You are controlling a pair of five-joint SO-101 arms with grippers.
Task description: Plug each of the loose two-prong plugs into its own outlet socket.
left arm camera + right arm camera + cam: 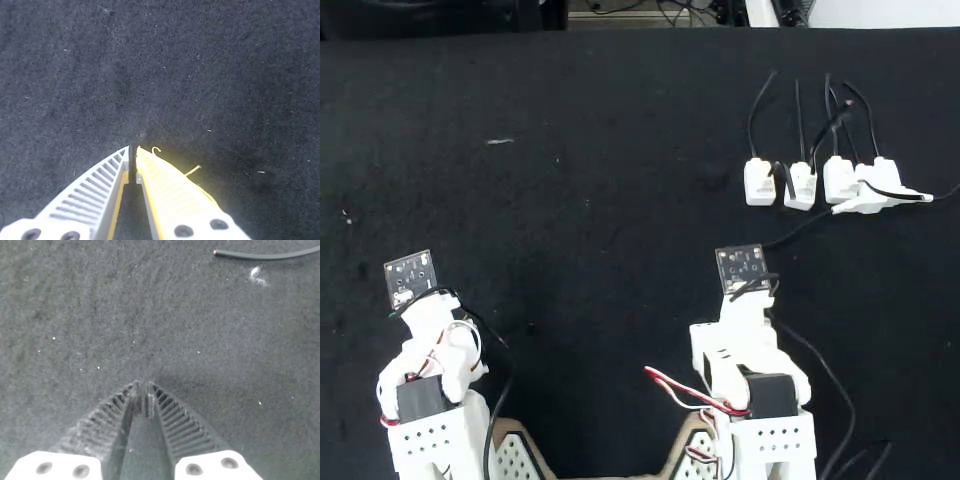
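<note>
Lying sideways, white plug [862,203], long axis along socket row [800,186]

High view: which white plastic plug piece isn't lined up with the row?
The long white piece at the row's right end: it lies slanted, while the squarish white blocks sit side by side.

Place: robotics lab bench
Surface: black felt cloth [580,150]
Rig: white printed arm [430,400] at 7 o'clock, another [755,390] at 5 o'clock
Clutter: loose cables [665,12] at 12 o'clock

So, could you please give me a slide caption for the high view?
Left arm and right arm at the black table's near edge; white sockets and plugs far right.
</note>
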